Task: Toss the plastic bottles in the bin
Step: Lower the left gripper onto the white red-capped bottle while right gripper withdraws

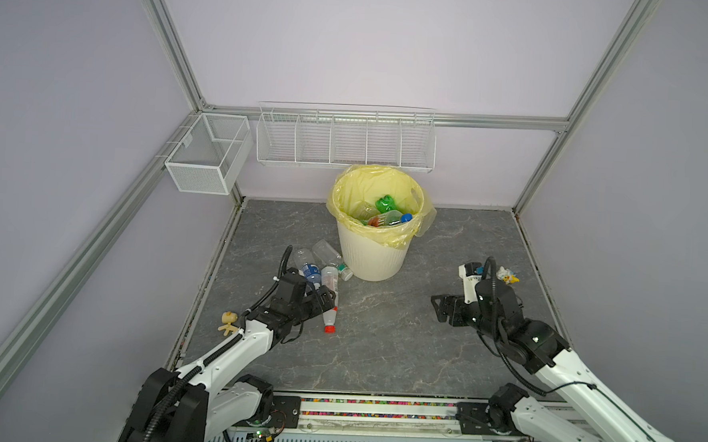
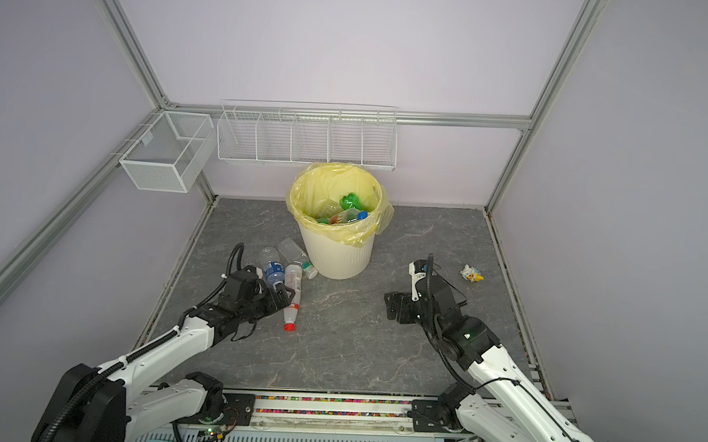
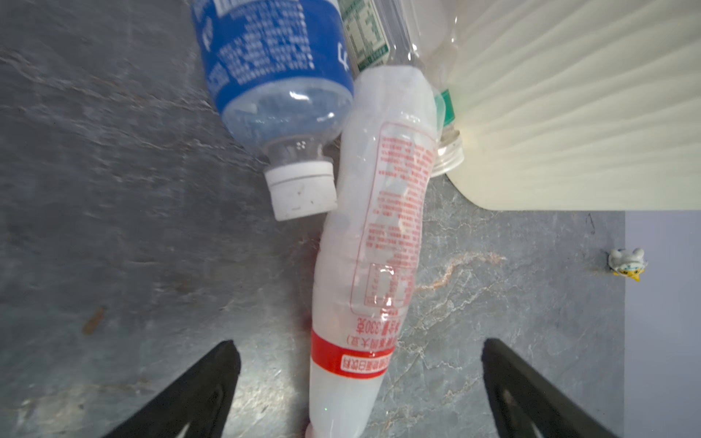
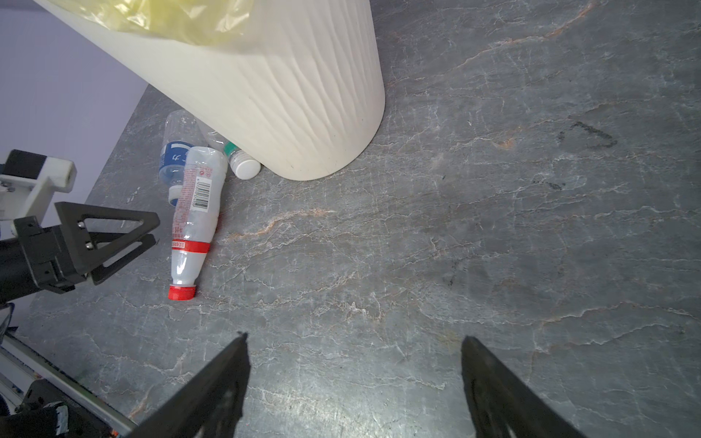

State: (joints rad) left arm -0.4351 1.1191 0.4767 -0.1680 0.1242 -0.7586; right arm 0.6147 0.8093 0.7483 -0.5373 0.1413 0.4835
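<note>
Top views, step: left gripper [image 1: 325, 298] spread above red-cap bottle [image 1: 330, 317], grasp not yet made; right gripper [image 1: 439, 309] spread and empty, well apart on the right
Top views, bin: bin [image 2: 334, 254] upright at back middle of table [image 1: 379, 335]
Top views, count: three bottles on table at bin's foot: red-cap bottle, blue bottle [image 1: 309, 267], clear bottle [image 1: 328, 252]; at least three more inside bin, heap too tangled for an exact count; two toys [image 1: 228, 321]; two baskets [image 1: 210, 156]
Left wrist, gripper: left gripper [image 3: 360, 341] wide, red-cap bottle [image 3: 371, 246] lying lengthwise between the fingers, no touch seen
Left wrist, count: three bottles touching one another; blue bottle [image 3: 273, 76] has its cap against red-cap bottle; clear bottle [image 3: 449, 155] has its cap against bin [image 3: 569, 113]; one of the toys [image 3: 626, 263]
Left wrist, next: likely lower, close across red-cap bottle's body, lift it free of blue bottle, carry over bin's rim
Right wrist, gripper: right gripper [image 4: 354, 337] spread, only bare table between the fingers
Right wrist, count: three bottles, one bin [image 4: 303, 113], left gripper [image 4: 153, 231] just beside red-cap bottle [image 4: 197, 212]
</note>
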